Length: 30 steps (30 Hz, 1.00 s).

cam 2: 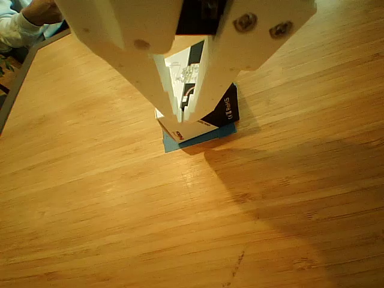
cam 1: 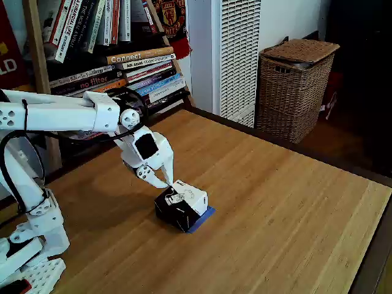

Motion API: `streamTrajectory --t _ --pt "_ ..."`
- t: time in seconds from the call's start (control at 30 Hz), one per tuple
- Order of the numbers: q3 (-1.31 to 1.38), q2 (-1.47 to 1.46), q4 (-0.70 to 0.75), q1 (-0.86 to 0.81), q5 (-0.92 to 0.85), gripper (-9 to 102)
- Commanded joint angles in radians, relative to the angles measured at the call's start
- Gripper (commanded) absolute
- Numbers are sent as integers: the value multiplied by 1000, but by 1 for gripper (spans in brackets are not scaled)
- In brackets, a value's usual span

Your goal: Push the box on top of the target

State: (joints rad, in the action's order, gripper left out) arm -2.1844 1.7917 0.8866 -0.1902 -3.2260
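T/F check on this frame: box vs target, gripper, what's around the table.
1. The box sits on the target. True; blue tape shows along its edge.
2. The gripper is at the box's top. True.
3. The box lies inside the basket. False; it is on the table, and the basket stands on the floor beyond it.
4. The target is red. False; it is blue.
5. Books are stacked behind the arm. True.
6. The gripper's fingers are spread wide apart. False; in the other view they are nearly together.
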Motion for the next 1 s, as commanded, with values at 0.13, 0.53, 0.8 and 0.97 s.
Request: streamTrajectory --t 0.13,0.53,0.8,0.97 --pt "54 -12 6 -14 -6 0" --pt "52 -12 20 0 12 0" --pt "34 21 35 44 163 0" --pt "-40 100 14 109 460 0"
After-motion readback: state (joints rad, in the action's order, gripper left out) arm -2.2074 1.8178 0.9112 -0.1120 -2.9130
